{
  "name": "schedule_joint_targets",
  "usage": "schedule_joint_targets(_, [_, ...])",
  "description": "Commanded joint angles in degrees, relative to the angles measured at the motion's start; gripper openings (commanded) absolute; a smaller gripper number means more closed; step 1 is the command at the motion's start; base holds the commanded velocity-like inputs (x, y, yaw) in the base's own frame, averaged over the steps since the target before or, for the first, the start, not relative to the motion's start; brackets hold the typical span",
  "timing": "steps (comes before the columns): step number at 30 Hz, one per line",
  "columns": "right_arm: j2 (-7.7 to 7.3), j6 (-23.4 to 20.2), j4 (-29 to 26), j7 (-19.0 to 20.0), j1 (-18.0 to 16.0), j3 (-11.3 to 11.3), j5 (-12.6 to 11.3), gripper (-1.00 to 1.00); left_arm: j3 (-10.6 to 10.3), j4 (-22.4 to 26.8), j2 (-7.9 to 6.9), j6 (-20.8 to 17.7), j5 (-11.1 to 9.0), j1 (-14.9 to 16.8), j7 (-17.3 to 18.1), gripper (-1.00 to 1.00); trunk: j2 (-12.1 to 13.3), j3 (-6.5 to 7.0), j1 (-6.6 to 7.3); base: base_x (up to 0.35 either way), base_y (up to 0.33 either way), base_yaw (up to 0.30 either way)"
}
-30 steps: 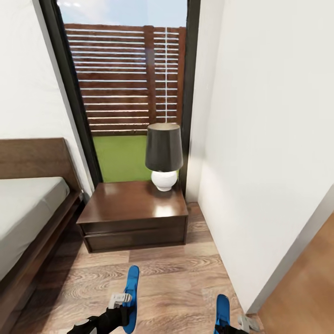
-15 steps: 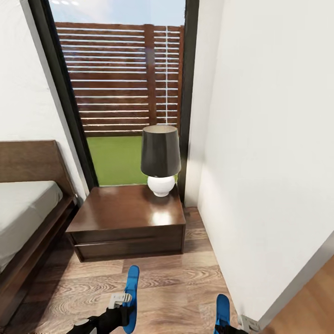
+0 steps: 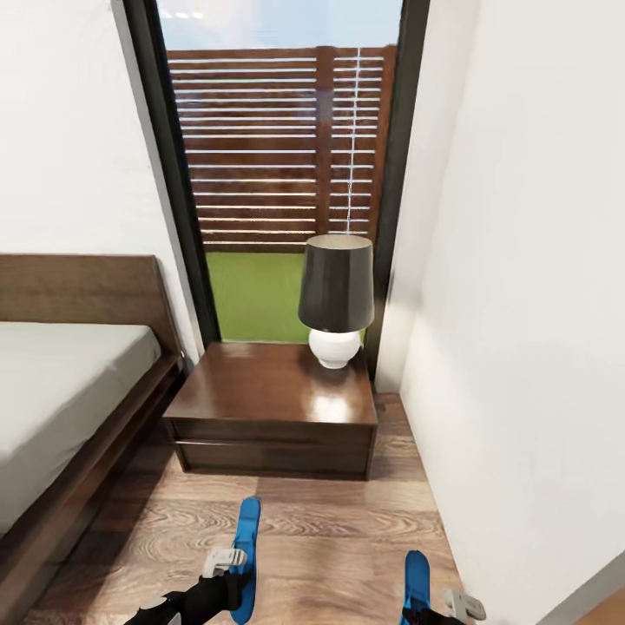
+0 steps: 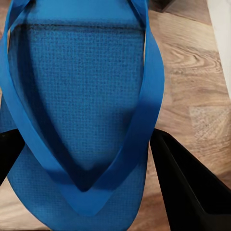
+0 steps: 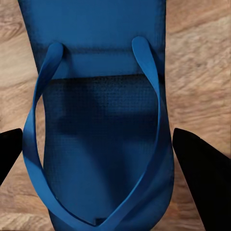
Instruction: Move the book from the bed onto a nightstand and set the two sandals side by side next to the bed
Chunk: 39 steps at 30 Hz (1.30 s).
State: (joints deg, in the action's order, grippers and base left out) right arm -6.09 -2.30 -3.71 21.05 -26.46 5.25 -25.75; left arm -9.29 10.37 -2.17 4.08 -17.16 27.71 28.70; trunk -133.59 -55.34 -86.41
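Observation:
Each of my grippers carries one blue sandal above the wood floor. My left gripper (image 3: pixel 227 566) is shut on a sandal (image 3: pixel 247 555) at the bottom of the head view. In the left wrist view that sandal (image 4: pixel 82 96) sits between the black fingers (image 4: pixel 192 192). My right gripper (image 3: pixel 434 608) is shut on the other sandal (image 3: pixel 417 583); up close, its sole (image 5: pixel 101 120) lies between the fingers (image 5: pixel 202 173). The bed (image 3: pixel 61 391) lies to the left. A dark nightstand (image 3: pixel 273 417) stands ahead beside it. The book is out of view.
A lamp (image 3: pixel 337 299) with a dark shade and white base stands on the nightstand's back right corner. Behind is a tall dark-framed window (image 3: pixel 278 174) with a fence and grass. A white wall (image 3: pixel 521 304) runs close along the right. Wood floor (image 3: pixel 330 529) lies between me and the nightstand.
The whole picture has shifted right, so the camera has turned left; more of the bed shows. Both sandals stay held in the same places at the bottom of the view.

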Motion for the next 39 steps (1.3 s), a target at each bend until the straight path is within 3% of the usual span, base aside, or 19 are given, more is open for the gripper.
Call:
schedule_joint_targets(1, [-0.05, -0.2, -0.1, 0.1, 0.0, 0.5, -0.6, -1.00, -0.5, -0.1, -0.03, 0.3, -0.3, 0.1, 0.1, -1.00, 0.0, -0.05, 0.01, 0.000, -0.093, 0.288])
schedule_joint_targets(39, [-0.03, -0.2, -0.1, 0.1, 0.0, 0.5, -0.6, -1.00, -0.5, -0.1, -0.03, 0.3, -0.3, 0.1, 0.1, -1.00, 0.0, -0.05, 0.01, 0.000, -0.017, 0.288])
